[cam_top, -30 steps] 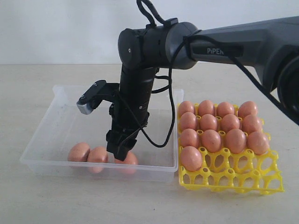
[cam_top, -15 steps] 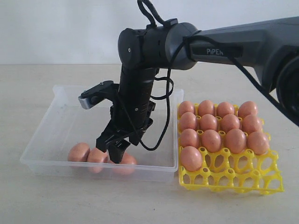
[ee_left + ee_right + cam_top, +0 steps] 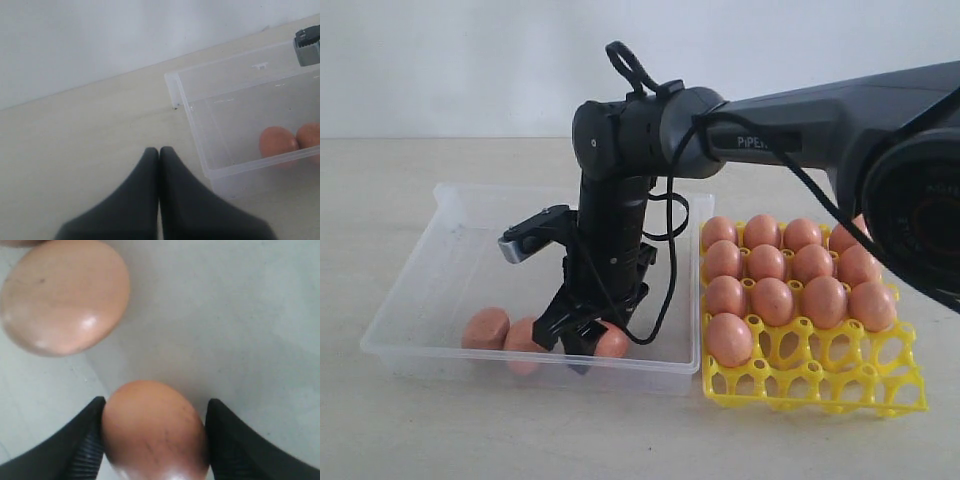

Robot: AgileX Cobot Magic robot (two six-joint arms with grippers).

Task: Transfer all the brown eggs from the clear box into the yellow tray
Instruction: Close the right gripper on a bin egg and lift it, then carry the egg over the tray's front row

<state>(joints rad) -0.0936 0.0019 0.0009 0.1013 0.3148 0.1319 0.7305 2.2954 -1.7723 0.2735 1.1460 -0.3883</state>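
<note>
Orange-brown, faintly speckled smooth egg (image 3: 152, 435) sits clasped between the right jaws; left jaws pressed together, empty.

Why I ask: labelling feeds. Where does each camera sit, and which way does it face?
Exterior: off the arms, raised before the table, facing the clear box and yellow tray; shows the right arm and right end effector.
Left wrist: on the left arm, looking past its left end effector toward the box's corner.
Right wrist: on the right arm, looking down at the box floor; its fingers flank a brown egg.
Shared: exterior and left wrist both see loose eggs in the box.
</note>
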